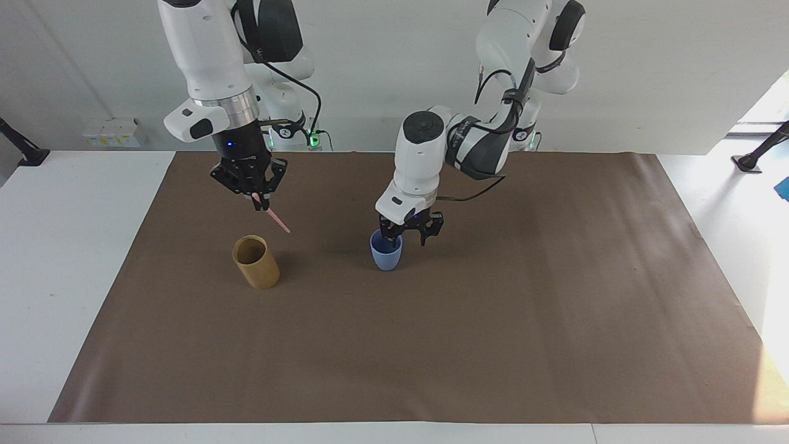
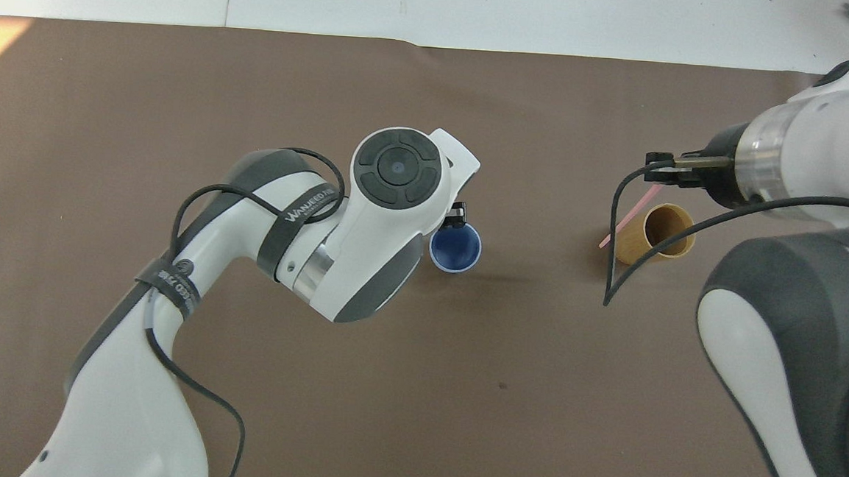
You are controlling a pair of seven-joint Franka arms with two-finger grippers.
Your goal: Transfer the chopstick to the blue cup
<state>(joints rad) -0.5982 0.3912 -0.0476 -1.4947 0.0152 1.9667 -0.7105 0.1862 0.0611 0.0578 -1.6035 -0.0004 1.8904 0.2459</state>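
Observation:
The blue cup [image 1: 386,251] stands upright on the brown mat; it also shows in the overhead view [image 2: 455,247]. My left gripper [image 1: 407,234] is open just above the cup's rim, offset toward the left arm's end of the table, and holds nothing. In the overhead view my wrist hides most of it. My right gripper [image 1: 256,198] is shut on a pale-pink chopstick [image 1: 275,218] that hangs slanted in the air. The stick's tip is above the mat between the tan holder [image 1: 256,263] and the blue cup. The stick [image 2: 625,221] shows beside the holder [image 2: 655,233] from above.
The brown mat [image 1: 493,308] covers most of the white table. The tan holder stands toward the right arm's end, about as near to the robots as the blue cup. A black cable [image 2: 620,236] loops down from my right wrist.

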